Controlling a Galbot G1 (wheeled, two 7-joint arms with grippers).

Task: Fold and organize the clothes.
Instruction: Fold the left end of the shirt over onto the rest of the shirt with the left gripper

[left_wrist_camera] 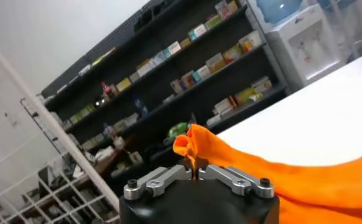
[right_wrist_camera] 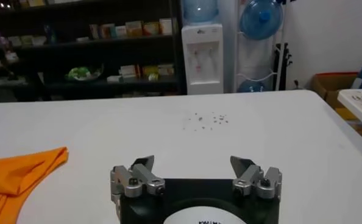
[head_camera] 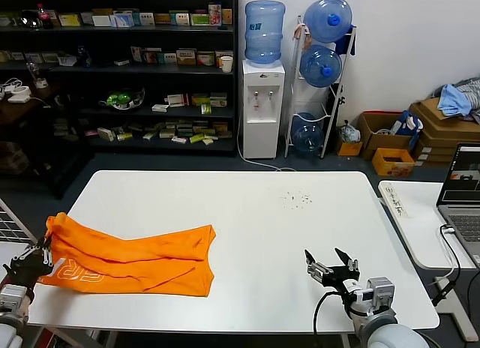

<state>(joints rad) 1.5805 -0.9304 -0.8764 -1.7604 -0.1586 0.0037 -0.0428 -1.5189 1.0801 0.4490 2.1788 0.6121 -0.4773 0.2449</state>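
Note:
The clothes, one bright orange T-shirt [head_camera: 135, 259], lie bunched in a long strip on the left part of the white table [head_camera: 285, 235], white lettering showing along the near edge. At the table's left edge my left gripper [head_camera: 46, 250] is shut on the shirt's left end, lifting a pinched fold [left_wrist_camera: 190, 149] of orange cloth between its jaws. My right gripper [head_camera: 331, 259] stands open over the table's near right, with nothing between its fingers. In the right wrist view the shirt's other end [right_wrist_camera: 19, 176] lies well apart from that gripper [right_wrist_camera: 193, 164].
A second small table [head_camera: 420, 228] with a laptop [head_camera: 461, 194] stands at the right. Small dark specks [head_camera: 298, 199] mark the tabletop's far middle. Shelves [head_camera: 120, 70], a water dispenser [head_camera: 262, 100] and cardboard boxes [head_camera: 390, 142] stand behind the table.

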